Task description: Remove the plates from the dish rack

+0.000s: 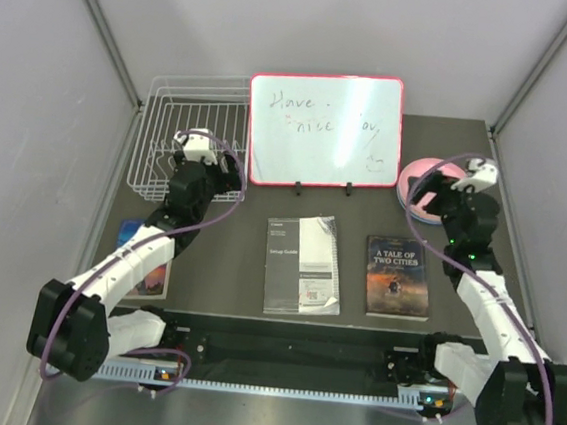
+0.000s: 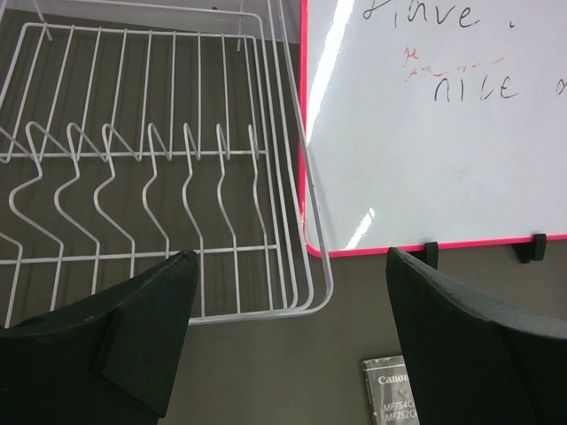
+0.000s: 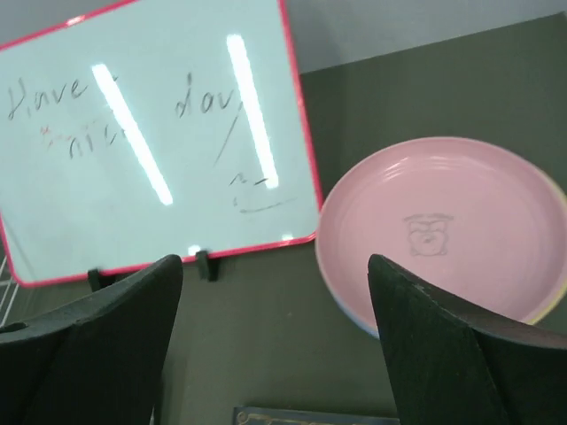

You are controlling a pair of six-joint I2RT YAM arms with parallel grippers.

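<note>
The white wire dish rack (image 1: 173, 111) stands at the far left with no plates in its slots; its near right corner (image 2: 257, 314) shows in the left wrist view. The pink plate (image 1: 418, 172) lies flat at the far right, on top of a stack. A bluish rim (image 3: 350, 310) shows under the pink plate (image 3: 443, 221); the other plates are hidden. My left gripper (image 1: 208, 160) (image 2: 291, 257) is open and empty above the rack's near right corner. My right gripper (image 1: 447, 188) (image 3: 275, 261) is open and empty just left of and above the plate stack.
A red-framed whiteboard (image 1: 324, 128) stands between the rack and the plates. A white manual (image 1: 303, 265) and a dark book (image 1: 398, 276) lie in the middle front. Another book (image 1: 143, 264) lies under my left arm. Grey walls close both sides.
</note>
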